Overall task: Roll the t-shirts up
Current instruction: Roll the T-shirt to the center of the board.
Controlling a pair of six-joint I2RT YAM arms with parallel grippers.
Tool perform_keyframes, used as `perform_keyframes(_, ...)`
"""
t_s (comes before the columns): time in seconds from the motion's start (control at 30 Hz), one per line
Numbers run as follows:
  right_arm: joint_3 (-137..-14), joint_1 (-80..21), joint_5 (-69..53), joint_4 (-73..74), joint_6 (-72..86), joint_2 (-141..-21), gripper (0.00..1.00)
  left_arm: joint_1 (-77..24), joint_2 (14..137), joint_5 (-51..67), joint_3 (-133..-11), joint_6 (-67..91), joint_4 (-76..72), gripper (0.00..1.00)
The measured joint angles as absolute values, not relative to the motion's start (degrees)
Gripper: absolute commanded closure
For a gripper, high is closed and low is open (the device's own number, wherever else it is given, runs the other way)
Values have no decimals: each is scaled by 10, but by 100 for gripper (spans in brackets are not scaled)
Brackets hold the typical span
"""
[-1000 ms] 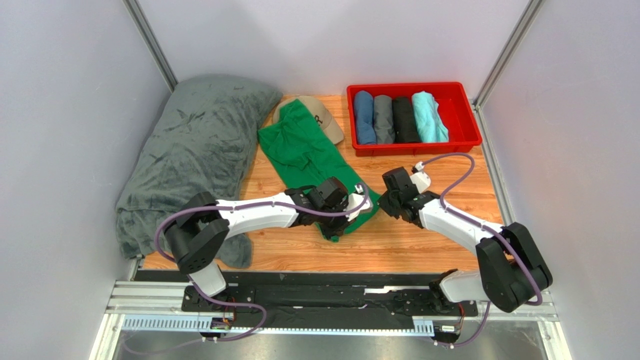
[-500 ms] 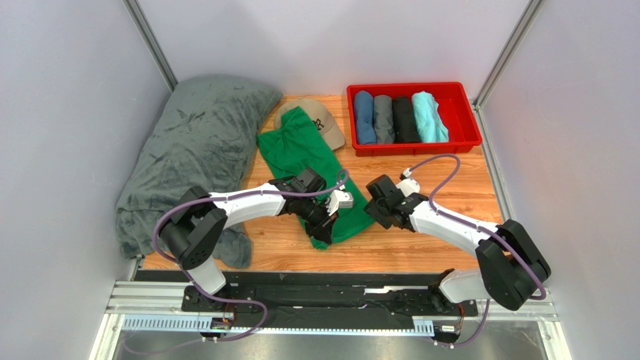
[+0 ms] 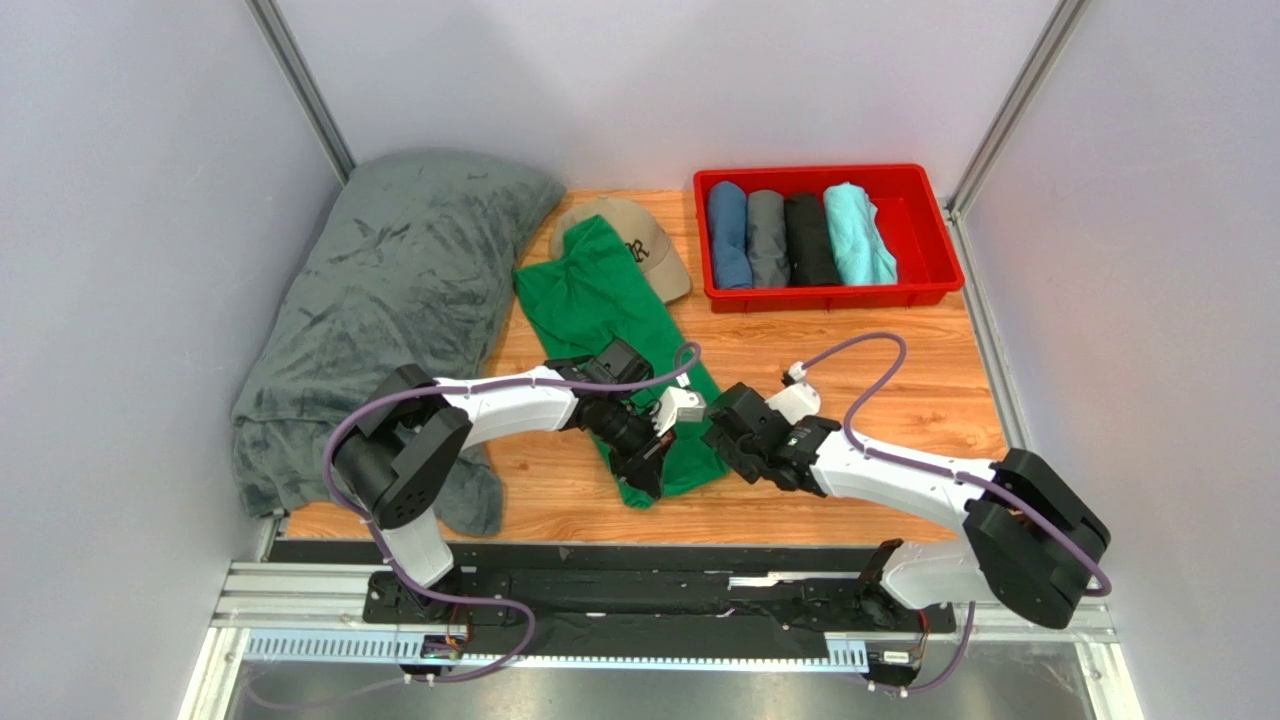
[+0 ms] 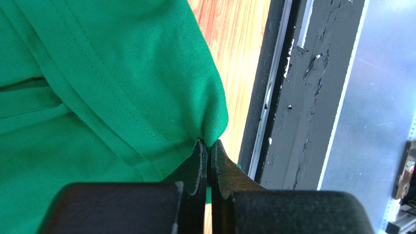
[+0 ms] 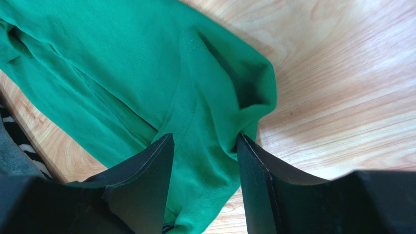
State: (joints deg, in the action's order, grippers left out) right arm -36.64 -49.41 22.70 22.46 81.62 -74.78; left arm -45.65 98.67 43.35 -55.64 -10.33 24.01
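Pinching a fold at the near end of the green t-shirt (image 3: 601,300), the left claw (image 4: 209,144) is clamped tight on the cloth. Just beside it, the right claw (image 5: 205,139) stands open, its 2 fingers straddling the shirt's edge. The shirt lies lengthwise on the wooden bench (image 3: 902,390), its far end against a tan cap (image 3: 657,248); 4 rolled shirts (image 3: 796,236) sit in a red tray (image 3: 917,225).

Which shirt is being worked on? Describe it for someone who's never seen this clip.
On the wooden table, look between the grey blanket on the left and the red bin on the right. The green shirt lies spread there, beside a tan cap. Unlike the four rolled shirts in the bin, it is unrolled and bright green.
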Motion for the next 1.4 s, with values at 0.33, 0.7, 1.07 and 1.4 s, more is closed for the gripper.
perform_keyframes(0.33, -335, -514, 259, 241, 884, -736, 46, -453, 987, 437, -556, -102, 242, 100)
perform_keyframes(0.7, -277, -512, 284, 248, 895, -637, 42, -453, 987, 437, -556, -102, 243, 100)
perform_keyframes(1.07, -290, -573, 276, 161, 922, -734, 44, -453, 987, 437, -556, -102, 244, 100)
perform_keyframes(1.4, -297, -574, 265, 95, 966, -786, 62, -452, 987, 439, -556, -102, 245, 100)
